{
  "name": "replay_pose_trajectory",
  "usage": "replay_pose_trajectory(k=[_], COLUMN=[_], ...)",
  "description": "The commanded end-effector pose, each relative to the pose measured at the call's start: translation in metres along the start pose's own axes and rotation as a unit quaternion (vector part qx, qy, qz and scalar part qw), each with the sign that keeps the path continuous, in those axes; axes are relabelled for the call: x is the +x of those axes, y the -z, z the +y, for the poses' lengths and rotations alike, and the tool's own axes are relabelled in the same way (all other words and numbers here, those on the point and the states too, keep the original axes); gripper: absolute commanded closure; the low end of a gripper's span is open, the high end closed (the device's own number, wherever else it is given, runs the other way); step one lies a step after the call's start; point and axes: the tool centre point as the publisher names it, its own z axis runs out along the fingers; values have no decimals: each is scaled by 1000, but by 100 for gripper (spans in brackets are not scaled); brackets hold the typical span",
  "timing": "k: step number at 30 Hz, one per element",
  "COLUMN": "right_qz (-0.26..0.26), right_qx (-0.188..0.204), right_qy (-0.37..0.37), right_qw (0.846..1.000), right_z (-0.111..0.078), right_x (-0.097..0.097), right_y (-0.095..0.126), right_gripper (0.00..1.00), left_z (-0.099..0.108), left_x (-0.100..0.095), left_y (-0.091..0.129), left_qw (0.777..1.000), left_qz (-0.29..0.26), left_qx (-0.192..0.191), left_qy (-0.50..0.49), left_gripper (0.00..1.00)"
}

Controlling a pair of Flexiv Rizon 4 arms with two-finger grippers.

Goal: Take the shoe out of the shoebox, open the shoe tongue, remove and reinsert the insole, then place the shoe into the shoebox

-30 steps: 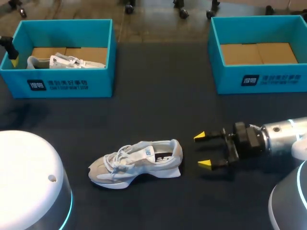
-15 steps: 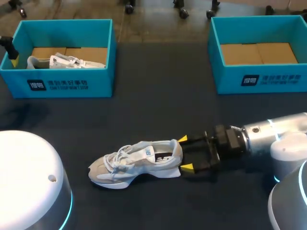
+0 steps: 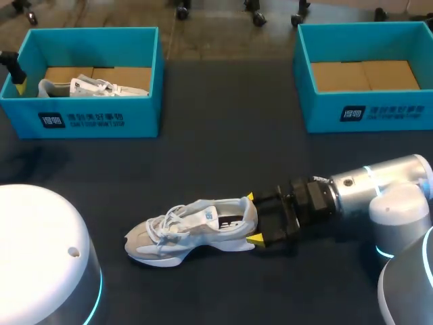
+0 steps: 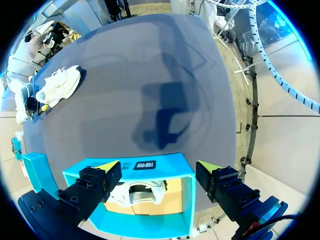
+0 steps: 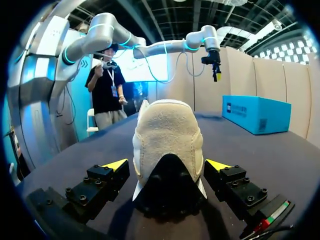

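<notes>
A grey-and-white shoe (image 3: 193, 230) lies on its sole in the middle of the dark table, toe to the left; it also shows far ahead in the left wrist view (image 4: 57, 85). My right gripper (image 3: 253, 218) is open, one yellow tip on each side of the heel. In the right wrist view the suede heel (image 5: 167, 135) fills the space between the fingers of the right gripper (image 5: 167, 164), with small gaps on both sides. My left gripper (image 4: 159, 166) hangs open above the left blue shoebox (image 4: 170, 162), at the view's far left (image 3: 17, 78).
A second white shoe (image 3: 95, 87) lies inside the left shoebox (image 3: 95, 118). At the back right stands another blue shoebox (image 3: 365, 112) with only brown cardboard inside. Dark tabletop stretches between the boxes and the shoe.
My right gripper has moved left along the table until its open fingers straddle the shoe's heel. The shoe and the left arm have stayed put.
</notes>
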Motion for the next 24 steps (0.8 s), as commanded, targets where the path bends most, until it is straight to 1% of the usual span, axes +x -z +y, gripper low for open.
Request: replay_pose_trajectory(k=[1,10,14,18,24], right_qz=[8,18,24,27,28], right_qx=[2,8,19,20,27], right_qy=[1,3,5,6,0], right_qw=[1000,1000,1000,999,999], right_z=[-4,-4,-3,-4,-7], right_x=[-8,-5,-6,-7,-7], right_y=[-11,-20,-27,-31,-33], right_gripper=[0,0,0,0,0], left_z=[-1,-1,-1,-1,-1], left_x=[0,0,0,0,0], left_y=[0,0,0,0,0], left_qw=[1000,1000,1000,1000,1000], left_qz=[1,1,1,1,1], left_qx=[-1,-1,-1,-1,-1], left_qy=[0,0,0,0,0], left_gripper=[0,0,0,0,0])
